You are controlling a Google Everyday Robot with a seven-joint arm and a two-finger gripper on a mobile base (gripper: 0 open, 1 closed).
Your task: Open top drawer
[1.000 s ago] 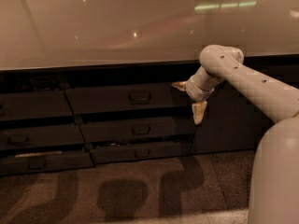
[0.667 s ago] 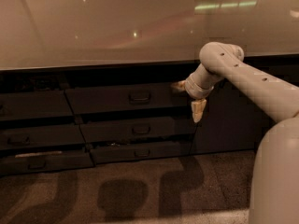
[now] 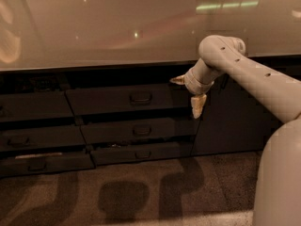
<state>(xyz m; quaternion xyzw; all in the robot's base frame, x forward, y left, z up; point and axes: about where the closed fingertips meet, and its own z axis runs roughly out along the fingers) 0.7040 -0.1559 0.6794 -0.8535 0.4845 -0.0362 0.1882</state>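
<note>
The top drawer (image 3: 108, 100) is a wide dark grey front just under the pale countertop, with a small rectangular pull handle (image 3: 140, 97) at its centre. Its front looks about level with the neighbouring fronts. My gripper (image 3: 188, 93) hangs at the drawer's right end, to the right of the handle and apart from it. It is open: one pale finger (image 3: 178, 80) points left over the drawer's upper corner, and the other (image 3: 198, 106) points down. Nothing is between them.
Two slimmer drawer fronts (image 3: 141, 130) with similar handles sit below the top drawer, and more drawers (image 3: 33, 106) stand to the left. A plain dark cabinet door (image 3: 235, 121) is to the right behind my arm. The glossy countertop (image 3: 117, 27) overhangs above. Speckled floor (image 3: 141, 197) lies in front.
The arm's elbow has edged slightly up and to the left. The gripper stays at the drawer's right end, and the drawer has not visibly moved.
</note>
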